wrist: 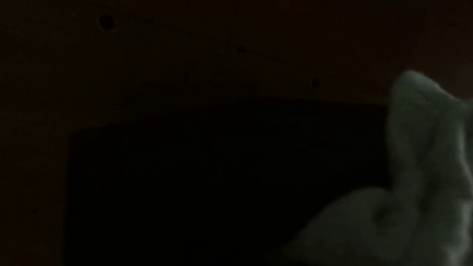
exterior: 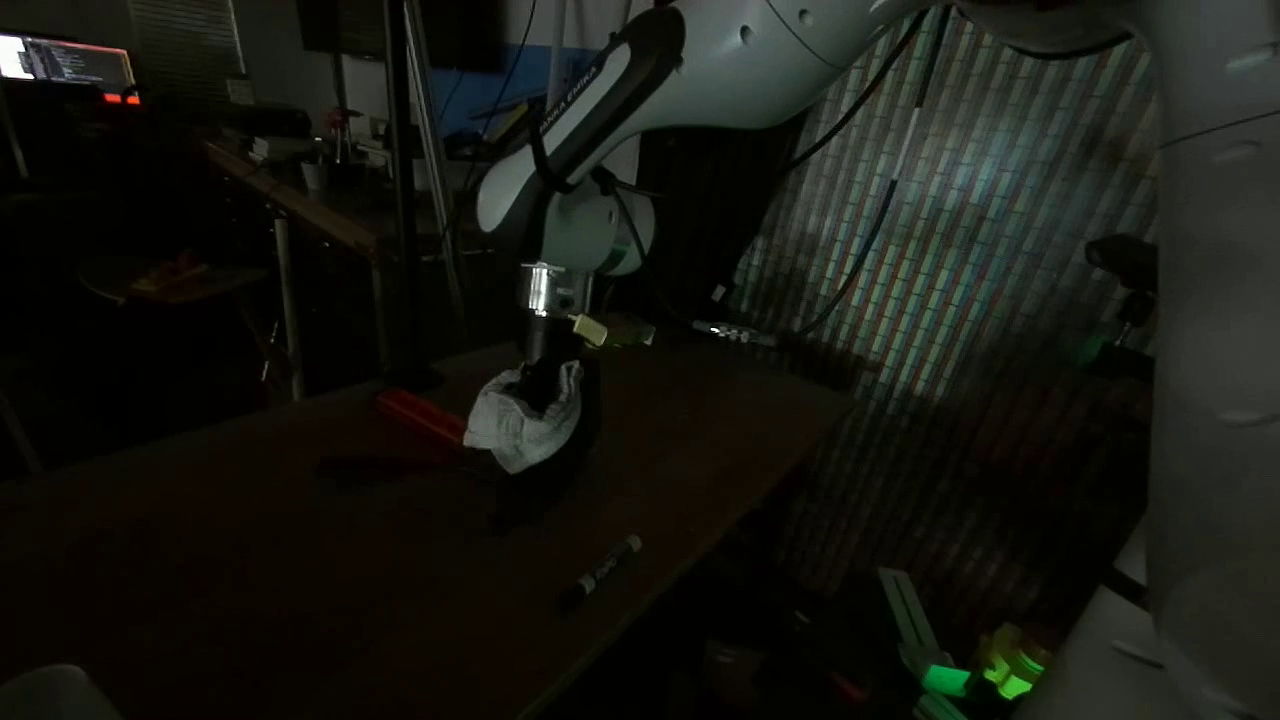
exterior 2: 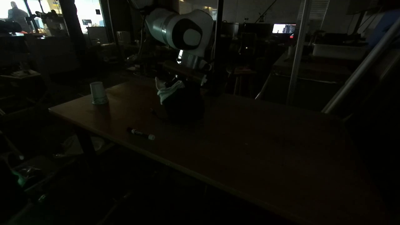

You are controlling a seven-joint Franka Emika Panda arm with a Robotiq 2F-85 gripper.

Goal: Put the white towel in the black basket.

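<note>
In an exterior view the towel [exterior: 522,435] is enfolding the pincer [exterior: 541,396], hiding whether it is gripping; in an exterior view it is overlapping the basket [exterior 2: 187,107]; the wrist view is showing it off-centre, suggesting centring before any release.

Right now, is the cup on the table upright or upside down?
Upside down: in an exterior view, the cup stands with its wide end on the table and narrow end up.
</note>
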